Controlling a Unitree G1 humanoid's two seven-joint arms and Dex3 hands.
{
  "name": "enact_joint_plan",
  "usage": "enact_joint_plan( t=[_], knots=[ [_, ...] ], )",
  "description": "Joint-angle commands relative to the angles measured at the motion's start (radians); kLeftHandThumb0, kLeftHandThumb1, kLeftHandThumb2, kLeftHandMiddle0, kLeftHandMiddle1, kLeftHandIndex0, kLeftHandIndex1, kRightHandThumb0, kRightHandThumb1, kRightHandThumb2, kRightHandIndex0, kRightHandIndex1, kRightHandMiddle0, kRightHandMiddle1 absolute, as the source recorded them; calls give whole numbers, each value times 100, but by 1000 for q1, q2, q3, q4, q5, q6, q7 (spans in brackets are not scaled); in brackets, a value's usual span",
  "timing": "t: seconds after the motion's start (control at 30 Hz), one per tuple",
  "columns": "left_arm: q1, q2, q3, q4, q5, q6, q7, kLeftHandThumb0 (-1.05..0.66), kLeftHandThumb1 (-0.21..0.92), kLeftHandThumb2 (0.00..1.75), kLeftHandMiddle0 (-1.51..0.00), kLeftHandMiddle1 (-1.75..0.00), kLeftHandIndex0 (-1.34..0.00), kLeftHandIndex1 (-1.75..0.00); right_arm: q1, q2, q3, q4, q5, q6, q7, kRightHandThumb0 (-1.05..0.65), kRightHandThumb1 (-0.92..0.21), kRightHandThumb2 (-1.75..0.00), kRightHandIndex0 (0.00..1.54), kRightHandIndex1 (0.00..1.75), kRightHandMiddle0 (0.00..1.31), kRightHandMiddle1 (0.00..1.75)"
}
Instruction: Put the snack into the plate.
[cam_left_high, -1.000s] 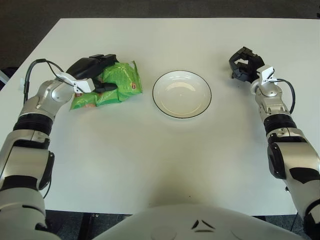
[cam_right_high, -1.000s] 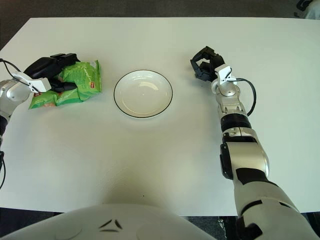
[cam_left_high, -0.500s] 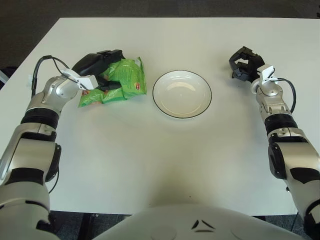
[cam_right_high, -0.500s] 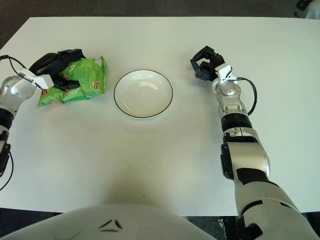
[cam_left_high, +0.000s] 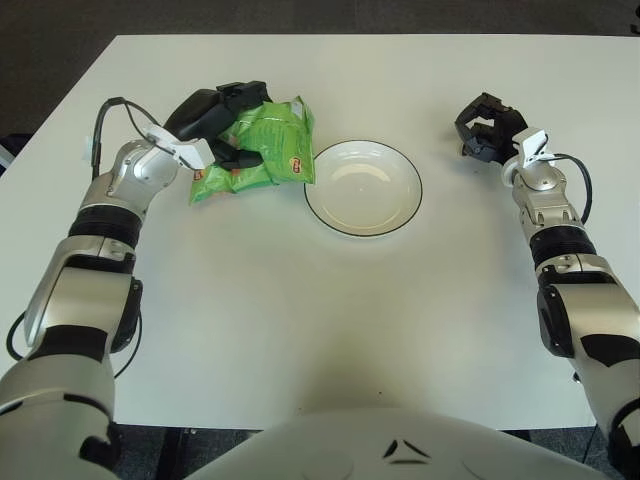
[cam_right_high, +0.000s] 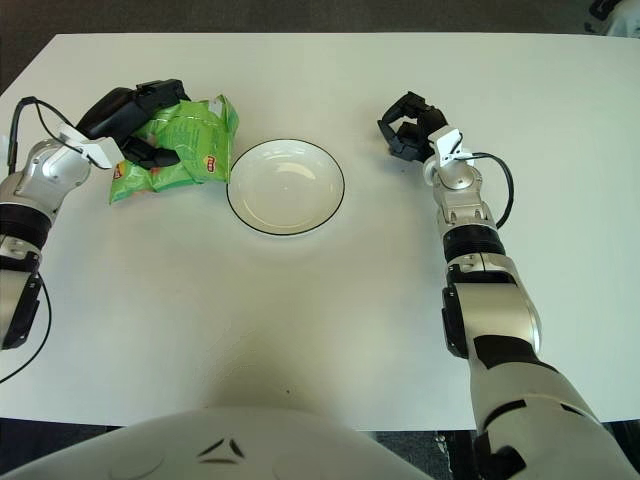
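Just left of the plate (cam_left_high: 404, 205), the left hand (cam_left_high: 216, 118) grasps the snack (cam_left_high: 268, 150); the right hand (cam_left_high: 485, 127) shows clenched, holding nothing, right of it.

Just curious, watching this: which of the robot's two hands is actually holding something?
The left hand, gripping the green snack bag beside the plate. The right hand holds nothing.

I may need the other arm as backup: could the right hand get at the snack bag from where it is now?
Probably not easily. The right hand sits right of the plate, while the snack bag lies beyond the plate's left rim, gripped by the left hand. It would have to cross over the plate.
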Motion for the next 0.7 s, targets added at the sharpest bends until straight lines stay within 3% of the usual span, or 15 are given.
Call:
enact_joint_plan(
  t=[0.0, 0.33, 0.67],
  knots=[
    [-67, -15, 8, -48, -7, 21, -11, -41, 48, 110, -76, -175, -48, -175, 95, 15, 34, 65, -47, 73, 26, -37, -81, -57, 68, 170, 38, 163],
    [-106, -74, 4, -131, -108, 38, -119, -42, 46, 112, -80, -175, -49, -175, 98, 13, 41, 64, -51, 74, 24, -37, -82, -55, 68, 169, 38, 162],
    [-172, -115, -18, -101, -65, 20, -123, -42, 46, 113, -82, -175, -49, -175, 95, 13, 47, 68, -53, 78, 23, -37, -83, -54, 67, 169, 37, 162]
  ],
)
